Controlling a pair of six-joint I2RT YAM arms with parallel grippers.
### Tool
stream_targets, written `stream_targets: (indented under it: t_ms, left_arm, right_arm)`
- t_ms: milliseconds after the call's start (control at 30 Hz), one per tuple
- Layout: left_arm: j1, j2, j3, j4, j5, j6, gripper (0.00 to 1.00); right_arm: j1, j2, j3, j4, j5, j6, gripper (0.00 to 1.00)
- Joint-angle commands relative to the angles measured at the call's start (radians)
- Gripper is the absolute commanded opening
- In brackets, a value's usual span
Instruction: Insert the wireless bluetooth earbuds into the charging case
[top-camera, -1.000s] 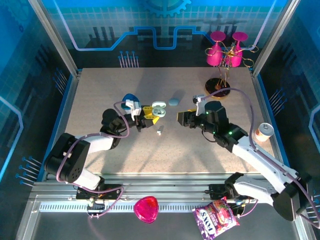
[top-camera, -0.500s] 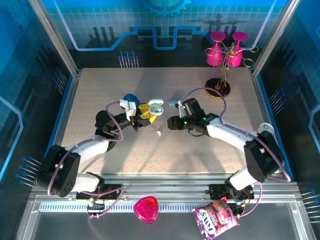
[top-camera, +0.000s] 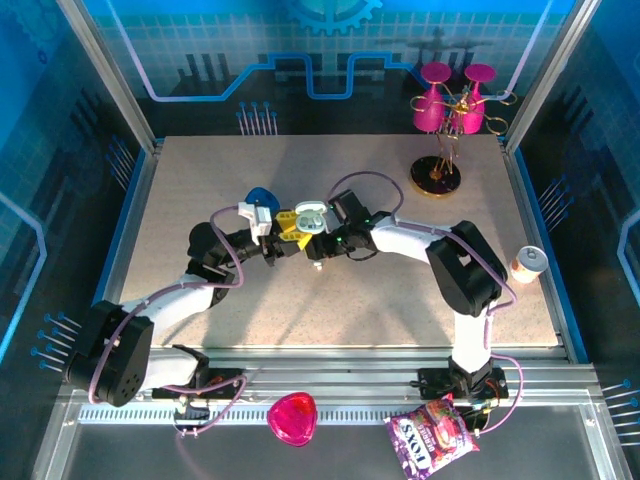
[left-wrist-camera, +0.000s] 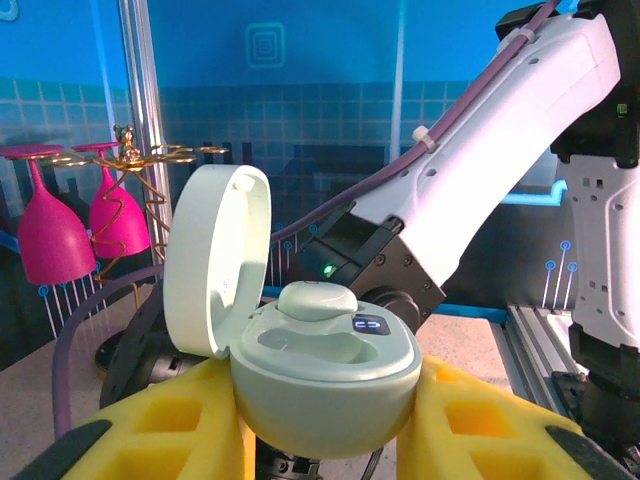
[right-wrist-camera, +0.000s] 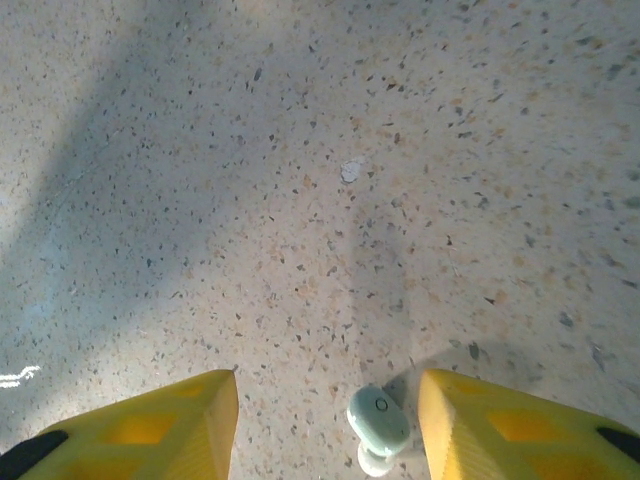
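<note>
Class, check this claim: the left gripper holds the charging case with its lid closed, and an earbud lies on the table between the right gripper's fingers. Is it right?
Not quite. The left wrist view shows the lid open, not closed, on the charging case in the left gripper. The earbud does lie on the table between the fingers of the right gripper.

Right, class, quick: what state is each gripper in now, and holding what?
Left gripper: closed on the open charging case.
Right gripper: open, holding nothing; an earbud lies on the table between its jaws.
</note>
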Motion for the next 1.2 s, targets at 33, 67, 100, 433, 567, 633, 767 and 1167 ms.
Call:
stream_targets:
  t_ms: [33, 67, 100, 433, 567, 633, 767, 1167]
  left_arm:
    - [-0.008, -0.007, 0.0, 0.003, -0.008, 0.02, 0.32]
    - [-0.008, -0.004, 0.002, 0.006, -0.008, 0.02, 0.32]
    - [-0.009, -0.002, 0.001, 0.006, -0.007, 0.02, 0.31]
    - [-0.01, -0.005, 0.004, -0.015, -0.006, 0.029, 0.31]
    - [-0.012, 0.007, 0.006, -0.008, -0.005, 0.026, 0.31]
    - [-0.011, 0.011, 0.009, -0.004, -0.002, 0.022, 0.31]
    - [-0.013, 0.012, 0.01, -0.006, -0.002, 0.023, 0.31]
    - [-0.013, 0.016, 0.006, -0.001, -0.005, 0.026, 0.31]
  right_arm:
    - [0.011, 0.062, 0.053, -0.037, -0.062, -0.031, 0.5]
    - [0.014, 0.07, 0.058, -0.036, -0.063, -0.032, 0.49]
    - [0.014, 0.079, 0.062, -0.036, -0.063, -0.032, 0.49]
    - [0.019, 0.066, 0.019, -0.033, -0.088, -0.041, 0.49]
    - [0.023, 0.051, -0.003, -0.039, -0.09, -0.047, 0.49]
    - [0.026, 0.048, -0.01, -0.045, -0.09, -0.049, 0.49]
    - [0.033, 0.03, -0.029, -0.039, -0.093, -0.045, 0.49]
    - [0.034, 0.023, -0.049, -0.023, -0.102, -0.028, 0.38]
